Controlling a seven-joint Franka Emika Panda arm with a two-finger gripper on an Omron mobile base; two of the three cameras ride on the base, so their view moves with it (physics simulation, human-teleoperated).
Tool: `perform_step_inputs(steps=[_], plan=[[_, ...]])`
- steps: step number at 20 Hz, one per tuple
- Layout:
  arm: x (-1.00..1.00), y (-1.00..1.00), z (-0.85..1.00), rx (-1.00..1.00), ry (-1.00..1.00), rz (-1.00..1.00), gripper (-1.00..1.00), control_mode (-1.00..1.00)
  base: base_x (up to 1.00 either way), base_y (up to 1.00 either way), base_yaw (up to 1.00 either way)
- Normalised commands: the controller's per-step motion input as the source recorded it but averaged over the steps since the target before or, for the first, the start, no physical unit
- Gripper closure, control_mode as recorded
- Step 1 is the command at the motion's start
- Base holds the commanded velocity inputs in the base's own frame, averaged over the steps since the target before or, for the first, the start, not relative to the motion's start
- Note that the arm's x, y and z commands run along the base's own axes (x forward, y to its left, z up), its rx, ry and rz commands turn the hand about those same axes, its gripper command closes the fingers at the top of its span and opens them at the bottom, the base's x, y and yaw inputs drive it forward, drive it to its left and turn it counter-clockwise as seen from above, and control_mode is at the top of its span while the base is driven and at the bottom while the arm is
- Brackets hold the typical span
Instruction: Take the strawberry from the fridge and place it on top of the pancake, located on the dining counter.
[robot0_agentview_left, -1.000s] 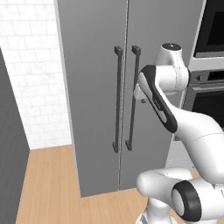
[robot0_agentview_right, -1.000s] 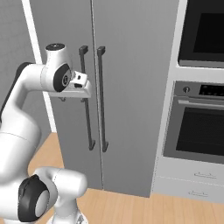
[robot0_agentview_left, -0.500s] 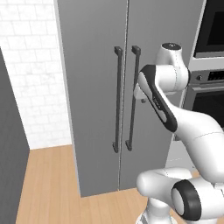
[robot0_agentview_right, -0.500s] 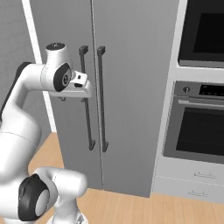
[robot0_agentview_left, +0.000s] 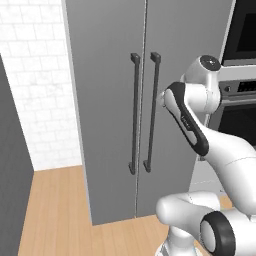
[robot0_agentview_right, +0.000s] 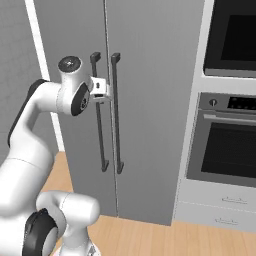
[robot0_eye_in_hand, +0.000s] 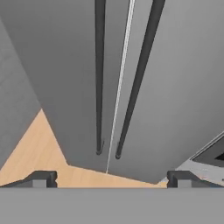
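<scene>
Claw (robot0_eye_in_hand: 112, 178) held with fingers spread wide and empty, raised close before the fridge (robot0_agentview_left: 105, 100), facing its door seam: I judge I am lining up on a handle. Left to right in the hand view: left handle (robot0_eye_in_hand: 99, 74), seam, right handle (robot0_eye_in_hand: 139, 78), then the oven (robot0_agentview_right: 227, 150) beside the fridge. Both doors closed, so the strawberry presumably sits inside, unseen.
</scene>
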Motion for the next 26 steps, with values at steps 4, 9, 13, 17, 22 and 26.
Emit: perform_step_inputs(steps=[4, 9, 13, 17, 22, 26], plan=[[0.22, -0.01, 0.08, 0.00, -0.46, 0.03, -1.00, -1.00, 0.00, 0.00, 0.00], [0.34, -0.05, 0.25, -0.01, -0.14, -0.07, -1.00, -1.00, 0.00, 0.00, 0.00], [0.86, -0.13, 0.04, 0.00, 0.02, -0.05, -1.00, -1.00, 0.00, 0.00, 0.00], [0.59, -0.22, 0.00, 0.02, 0.03, 0.00, -1.00, -1.00, 0.00, 0.00, 0.00], [0.52, -0.01, -0.04, 0.03, 0.00, 0.00, -1.00, -1.00, 0.00, 0.00, 0.00], [0.64, 0.04, -0.05, 0.00, 0.00, 0.00, -1.00, -1.00, 0.00, 0.00, 0.00]])
